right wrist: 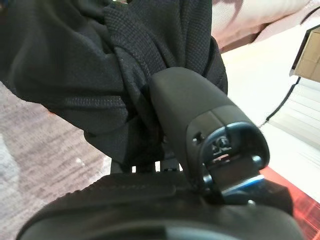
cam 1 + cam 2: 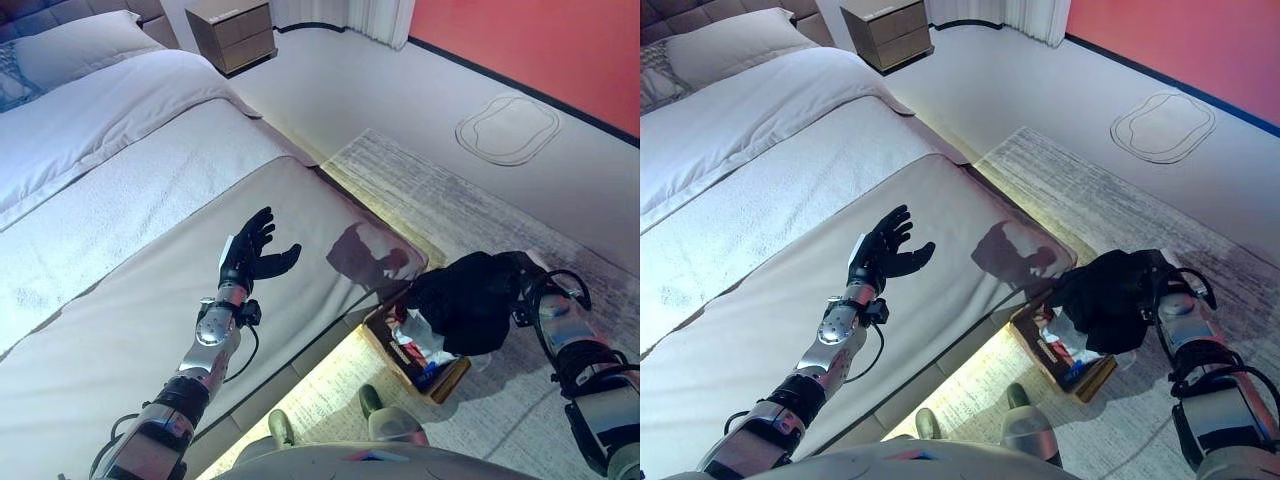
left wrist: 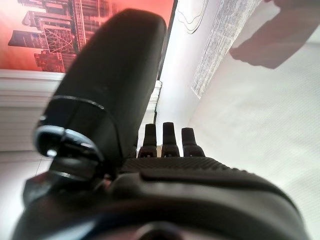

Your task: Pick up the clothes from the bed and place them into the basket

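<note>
A bunched black garment [image 2: 465,300] hangs from my right hand [image 2: 525,275] just above the basket [image 2: 440,378], which stands on the rug beside the bed's foot. In the right wrist view my thumb [image 1: 192,107] presses into the black cloth [image 1: 75,60], fingers curled round it. The basket holds white, red and blue clothes [image 2: 420,345]. My left hand [image 2: 250,255] is raised over the bare beige bed cover [image 2: 120,340], fingers straight and spread, holding nothing; the left wrist view shows its fingers [image 3: 170,137] extended.
A white duvet [image 2: 110,130] and pillows [image 2: 75,45] lie at the bed's head. A wooden nightstand [image 2: 235,32] stands by the far wall. A grey rug [image 2: 480,215] covers the floor near the basket, with an oval outline [image 2: 508,128] on the floor beyond.
</note>
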Controlling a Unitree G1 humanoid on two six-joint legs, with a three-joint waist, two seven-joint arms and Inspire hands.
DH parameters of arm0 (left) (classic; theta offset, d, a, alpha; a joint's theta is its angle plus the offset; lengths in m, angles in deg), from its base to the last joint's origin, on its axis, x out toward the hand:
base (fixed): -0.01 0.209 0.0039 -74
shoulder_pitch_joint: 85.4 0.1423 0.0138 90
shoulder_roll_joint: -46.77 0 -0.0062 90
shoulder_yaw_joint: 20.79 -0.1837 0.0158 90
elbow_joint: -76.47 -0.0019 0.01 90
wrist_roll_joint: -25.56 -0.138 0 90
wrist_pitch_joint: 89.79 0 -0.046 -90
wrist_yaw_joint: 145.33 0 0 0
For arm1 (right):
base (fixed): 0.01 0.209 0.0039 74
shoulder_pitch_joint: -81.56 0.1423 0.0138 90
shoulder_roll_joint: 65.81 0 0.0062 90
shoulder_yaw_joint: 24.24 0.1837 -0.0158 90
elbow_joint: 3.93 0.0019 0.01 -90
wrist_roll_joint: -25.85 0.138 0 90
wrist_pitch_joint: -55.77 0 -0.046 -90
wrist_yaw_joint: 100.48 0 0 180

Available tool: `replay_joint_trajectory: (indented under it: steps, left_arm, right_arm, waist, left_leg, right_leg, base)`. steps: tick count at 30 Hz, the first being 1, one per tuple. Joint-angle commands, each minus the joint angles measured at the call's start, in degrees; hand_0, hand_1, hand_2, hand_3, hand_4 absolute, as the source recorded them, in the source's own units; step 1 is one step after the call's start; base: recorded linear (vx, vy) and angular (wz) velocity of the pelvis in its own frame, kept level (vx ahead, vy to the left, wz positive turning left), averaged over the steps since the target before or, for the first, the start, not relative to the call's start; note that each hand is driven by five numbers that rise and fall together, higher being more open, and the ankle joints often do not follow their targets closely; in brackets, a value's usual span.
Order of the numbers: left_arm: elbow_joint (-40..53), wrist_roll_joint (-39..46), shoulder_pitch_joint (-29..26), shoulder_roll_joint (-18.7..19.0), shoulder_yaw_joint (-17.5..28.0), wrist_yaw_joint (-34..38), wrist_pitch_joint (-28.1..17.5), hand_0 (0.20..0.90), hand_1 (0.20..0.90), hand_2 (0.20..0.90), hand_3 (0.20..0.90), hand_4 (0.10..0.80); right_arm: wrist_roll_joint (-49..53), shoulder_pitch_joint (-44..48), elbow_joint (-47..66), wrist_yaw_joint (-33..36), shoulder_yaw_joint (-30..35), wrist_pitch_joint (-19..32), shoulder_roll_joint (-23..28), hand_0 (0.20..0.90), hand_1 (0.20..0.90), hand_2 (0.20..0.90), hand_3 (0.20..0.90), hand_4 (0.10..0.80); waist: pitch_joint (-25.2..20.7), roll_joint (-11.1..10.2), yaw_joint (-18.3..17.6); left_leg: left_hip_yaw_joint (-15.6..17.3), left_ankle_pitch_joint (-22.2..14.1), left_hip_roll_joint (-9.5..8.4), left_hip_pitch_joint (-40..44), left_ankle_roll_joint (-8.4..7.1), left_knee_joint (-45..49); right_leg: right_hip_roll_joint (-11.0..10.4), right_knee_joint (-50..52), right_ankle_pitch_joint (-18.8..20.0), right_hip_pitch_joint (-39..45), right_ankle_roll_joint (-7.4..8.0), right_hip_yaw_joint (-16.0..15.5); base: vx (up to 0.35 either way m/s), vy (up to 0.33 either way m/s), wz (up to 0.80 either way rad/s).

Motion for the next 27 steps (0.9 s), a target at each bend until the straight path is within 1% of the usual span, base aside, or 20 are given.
replay_joint_trajectory:
  steps: [1,10,17,22,27]
  left_arm:
    - [1.0,-2.7,-4.9,1.1,-1.9,0.3,-6.4,0.9,0.9,0.9,0.9,0.8]
    - [0.7,-2.8,-4.6,1.4,-2.0,0.1,-6.5,0.9,0.9,0.9,0.9,0.8]
    - [1.1,-3.5,-2.9,2.0,-1.5,-0.7,-4.3,0.9,0.9,0.9,0.9,0.8]
    - [1.3,-4.4,-2.6,2.8,-1.4,-0.3,-4.6,0.9,0.9,0.9,0.9,0.8]
    - [1.3,-4.4,-2.1,2.9,-0.6,0.4,-4.8,0.9,0.9,0.9,0.9,0.8]
  right_arm:
    - [-1.0,5.1,-1.6,4.2,0.1,4.9,2.4,0.9,0.9,0.9,0.9,0.8]
    - [-1.7,3.2,1.0,5.5,1.0,5.7,2.4,0.9,0.9,0.9,0.9,0.8]
    - [-1.9,-0.2,4.5,5.3,2.5,6.2,3.1,0.9,0.9,0.9,0.9,0.8]
    - [-1.0,-1.8,6.7,5.3,3.7,7.3,3.8,0.9,0.9,0.9,0.9,0.8]
    - [0.8,-2.7,11.7,7.9,4.2,8.2,3.0,0.9,0.9,0.9,0.9,0.8]
  waist:
    - [-5.6,-2.0,1.5]
    - [-5.4,-1.8,1.3]
    - [-5.7,-1.8,1.1]
    - [-5.7,-1.9,1.2]
    - [-5.9,-1.8,1.7]
  left_leg:
    - [-1.3,-10.4,0.42,2.8,0.53,2.1]
    - [-1.6,-10.2,0.35,2.8,0.51,1.8]
    - [-1.8,-9.8,0.39,3.0,0.48,1.2]
    - [-2.2,-9.5,0.35,2.9,0.46,0.8]
    - [-3.3,-9.3,0.25,2.9,0.44,0.6]
  right_leg:
    - [1.5,3.7,-1.7,-4.7,-0.79,0.1]
    - [1.4,3.8,-1.7,-4.6,-0.69,-0.1]
    - [1.4,3.5,-1.7,-4.3,-0.55,-0.1]
    - [1.5,3.4,-1.7,-4.0,-0.5,-0.2]
    - [1.4,3.5,-2.0,-3.4,-0.67,-0.9]
  base:
    - [-0.002,-0.028,0.04]
    - [-0.001,-0.005,0.01]
    - [0.0,0.0,0.0]
    - [0.0,0.0,0.0]
    - [0.015,-0.006,0.03]
